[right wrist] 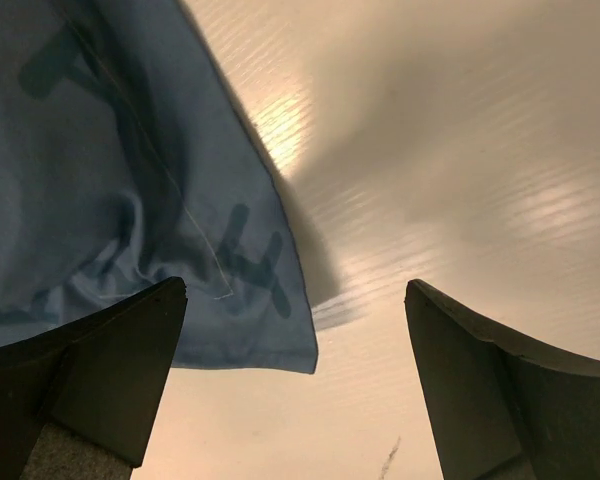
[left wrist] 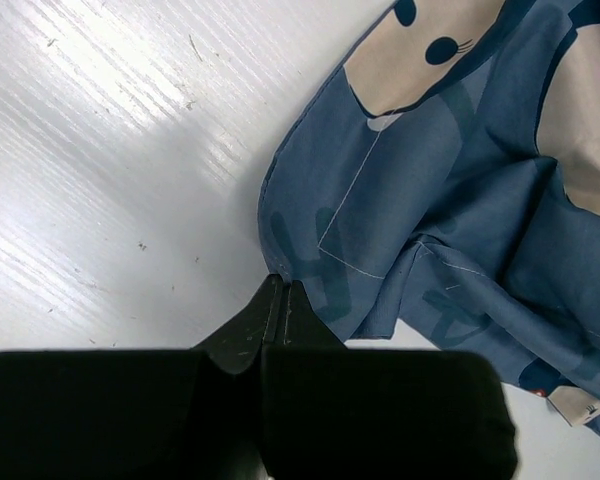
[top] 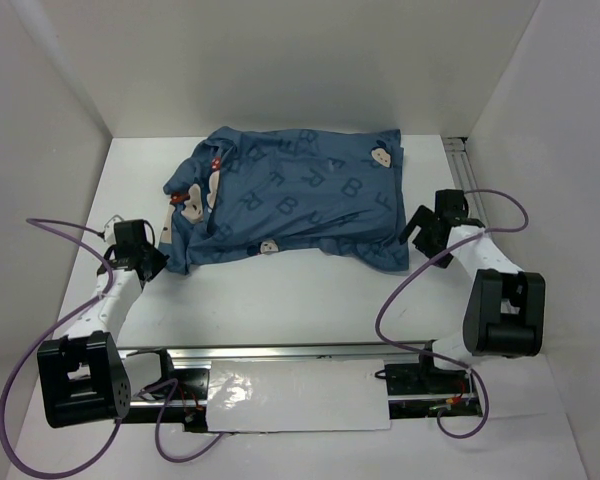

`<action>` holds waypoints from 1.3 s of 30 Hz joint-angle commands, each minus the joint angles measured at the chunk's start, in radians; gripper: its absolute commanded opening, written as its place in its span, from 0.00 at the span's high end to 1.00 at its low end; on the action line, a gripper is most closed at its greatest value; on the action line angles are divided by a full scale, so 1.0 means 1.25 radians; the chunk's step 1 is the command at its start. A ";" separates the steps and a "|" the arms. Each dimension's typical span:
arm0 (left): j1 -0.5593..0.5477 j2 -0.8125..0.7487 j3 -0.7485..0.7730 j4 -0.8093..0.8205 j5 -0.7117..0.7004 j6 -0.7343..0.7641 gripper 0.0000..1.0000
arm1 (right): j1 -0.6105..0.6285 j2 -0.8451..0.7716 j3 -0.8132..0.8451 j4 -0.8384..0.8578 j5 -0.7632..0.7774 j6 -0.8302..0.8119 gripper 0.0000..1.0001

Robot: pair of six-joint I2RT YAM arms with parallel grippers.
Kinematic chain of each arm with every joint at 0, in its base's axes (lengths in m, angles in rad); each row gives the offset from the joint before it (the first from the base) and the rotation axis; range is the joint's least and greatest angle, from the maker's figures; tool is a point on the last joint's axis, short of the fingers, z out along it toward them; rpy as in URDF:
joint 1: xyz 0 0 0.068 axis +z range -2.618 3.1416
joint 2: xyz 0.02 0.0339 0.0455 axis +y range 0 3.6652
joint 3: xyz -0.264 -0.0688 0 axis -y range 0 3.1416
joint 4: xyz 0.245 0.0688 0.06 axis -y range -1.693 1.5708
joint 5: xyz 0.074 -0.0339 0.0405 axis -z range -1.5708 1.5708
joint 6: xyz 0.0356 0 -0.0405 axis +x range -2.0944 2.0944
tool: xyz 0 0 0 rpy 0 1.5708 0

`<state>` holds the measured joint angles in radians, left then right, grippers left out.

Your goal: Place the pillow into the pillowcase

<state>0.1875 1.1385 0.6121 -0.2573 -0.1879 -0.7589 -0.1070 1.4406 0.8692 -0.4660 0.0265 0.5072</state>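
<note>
Pillowcase (top: 290, 200): lying bunched between both grippers, pillow not showing
Left gripper (left wrist: 280, 288): pinching shut on the pillowcase's edge
Right gripper (right wrist: 293, 287): gaping wide, corner beside its finger
Risk: probably closing short, missing cloth

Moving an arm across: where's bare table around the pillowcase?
Widest bare table lies between the pillowcase and the front rail; a smaller patch back left. Crowded at both near corners, by the left fingers and right fingers.
</note>
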 commanded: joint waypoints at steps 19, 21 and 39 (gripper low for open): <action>0.002 -0.005 -0.022 0.041 0.009 0.030 1.00 | 0.205 0.208 0.087 0.086 0.063 -0.123 0.00; 0.002 0.003 -0.022 0.041 0.009 0.030 1.00 | 0.230 0.218 0.097 0.078 0.100 -0.123 0.02; 0.002 -0.019 0.137 0.006 0.028 0.038 1.00 | 0.261 -0.100 0.439 0.129 0.314 -0.184 1.00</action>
<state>0.1875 1.1389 0.6994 -0.2768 -0.1684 -0.7326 0.2245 1.4223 1.1553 -0.4351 0.3706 0.3752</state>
